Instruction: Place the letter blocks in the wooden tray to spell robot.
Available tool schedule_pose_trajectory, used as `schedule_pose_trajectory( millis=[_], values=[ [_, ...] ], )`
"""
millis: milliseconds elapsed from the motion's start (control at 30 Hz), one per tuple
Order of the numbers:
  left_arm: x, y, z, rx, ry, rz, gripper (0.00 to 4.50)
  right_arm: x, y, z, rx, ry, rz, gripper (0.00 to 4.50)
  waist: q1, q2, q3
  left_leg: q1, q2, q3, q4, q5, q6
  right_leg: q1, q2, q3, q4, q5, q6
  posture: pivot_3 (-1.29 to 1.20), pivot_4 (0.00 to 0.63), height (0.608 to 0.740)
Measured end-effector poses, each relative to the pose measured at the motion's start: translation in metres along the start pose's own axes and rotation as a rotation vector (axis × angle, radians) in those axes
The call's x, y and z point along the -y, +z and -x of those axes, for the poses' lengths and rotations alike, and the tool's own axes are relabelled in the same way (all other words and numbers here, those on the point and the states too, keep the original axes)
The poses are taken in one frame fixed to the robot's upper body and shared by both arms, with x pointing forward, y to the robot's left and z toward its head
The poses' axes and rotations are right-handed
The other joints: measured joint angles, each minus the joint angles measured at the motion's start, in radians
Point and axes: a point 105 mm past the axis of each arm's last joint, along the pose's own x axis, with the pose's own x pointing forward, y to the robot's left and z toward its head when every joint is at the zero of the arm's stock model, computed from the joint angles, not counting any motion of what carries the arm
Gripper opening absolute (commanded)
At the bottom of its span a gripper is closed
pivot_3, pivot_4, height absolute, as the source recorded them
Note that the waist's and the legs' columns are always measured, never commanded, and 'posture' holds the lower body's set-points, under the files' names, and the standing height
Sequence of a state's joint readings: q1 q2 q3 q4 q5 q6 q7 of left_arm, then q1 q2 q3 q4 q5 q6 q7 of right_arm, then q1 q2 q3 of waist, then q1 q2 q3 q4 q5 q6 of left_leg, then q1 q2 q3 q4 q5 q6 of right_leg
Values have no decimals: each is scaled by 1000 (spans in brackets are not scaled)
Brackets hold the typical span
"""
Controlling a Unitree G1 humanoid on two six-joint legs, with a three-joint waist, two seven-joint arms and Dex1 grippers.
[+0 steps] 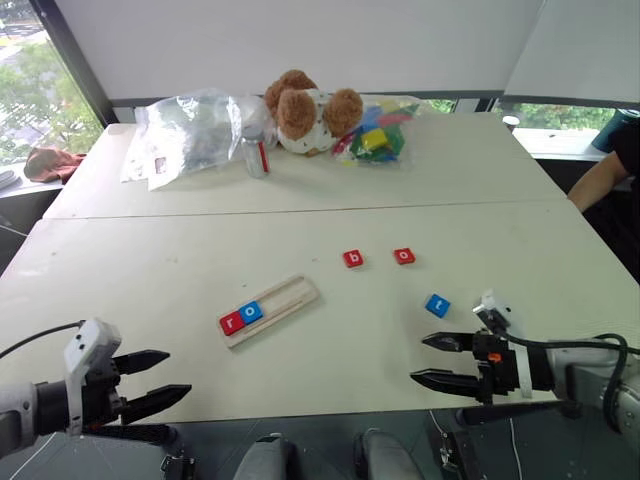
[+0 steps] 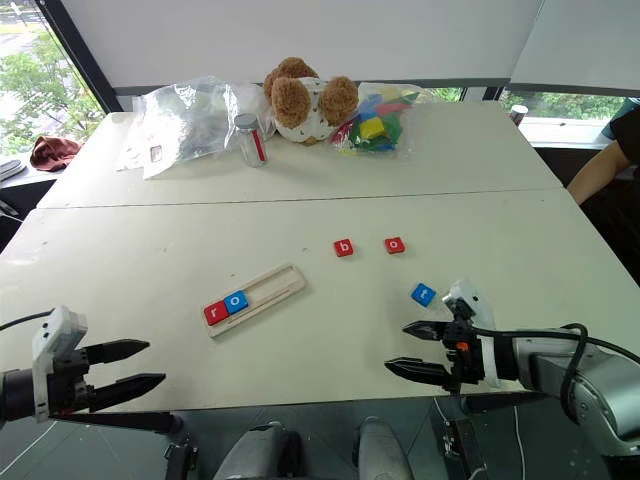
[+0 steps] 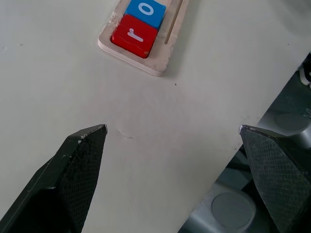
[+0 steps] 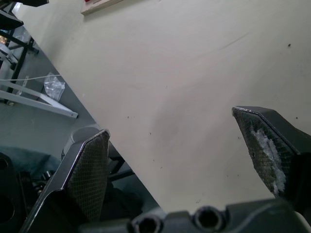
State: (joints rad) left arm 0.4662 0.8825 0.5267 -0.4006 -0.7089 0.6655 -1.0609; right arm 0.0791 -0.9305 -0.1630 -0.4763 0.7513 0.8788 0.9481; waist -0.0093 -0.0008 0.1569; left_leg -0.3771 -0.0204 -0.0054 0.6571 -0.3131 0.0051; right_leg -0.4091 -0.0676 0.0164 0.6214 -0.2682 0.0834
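Left eye view: wooden tray (image 1: 270, 309) holds red r (image 1: 231, 321) and blue o (image 1: 252, 312); b (image 1: 353, 259), o (image 1: 404, 256), t (image 1: 437, 305) lie loose on the tabletop (image 1: 150, 260). Left tool (image 1: 155, 385) and right tool (image 1: 437, 361) both stand apart, empty. Risk, in my judgement: the similar red tiles invite a wrong pick, and the angled tray could shift when nudged.

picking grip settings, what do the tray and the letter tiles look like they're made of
The wooden tray: pale unfinished-looking wood, matte, with a layered edge that suggests plywood. The letter blocks, such as the red r and the blue o: smooth and slightly glossy with rounded corners and white letters, probably plastic or painted wood; the look leaves it open.
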Motion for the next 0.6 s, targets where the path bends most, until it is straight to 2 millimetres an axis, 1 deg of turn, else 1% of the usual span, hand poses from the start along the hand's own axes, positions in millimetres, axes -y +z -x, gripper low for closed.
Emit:
schedule_pose_trajectory(
  millis=[133,333,600],
  values=[
    [-2,2,0,18,20,-2,4500,3,3,-1,2,-7,11,4410,0,0,0,0,0,0,-1,0,0,0,0,0,-1,0,0,0,150,740],
    [-3,0,1,18,33,7,4500,7,6,-2,-3,-16,20,4410,-1,0,0,0,0,0,-2,0,0,0,0,0,-1,0,0,0,150,740],
    [-7,-4,2,38,86,28,4500,11,5,-6,-10,-19,20,4410,-1,0,0,0,0,0,-3,0,0,0,0,0,-2,0,0,0,150,740]
  ],
)
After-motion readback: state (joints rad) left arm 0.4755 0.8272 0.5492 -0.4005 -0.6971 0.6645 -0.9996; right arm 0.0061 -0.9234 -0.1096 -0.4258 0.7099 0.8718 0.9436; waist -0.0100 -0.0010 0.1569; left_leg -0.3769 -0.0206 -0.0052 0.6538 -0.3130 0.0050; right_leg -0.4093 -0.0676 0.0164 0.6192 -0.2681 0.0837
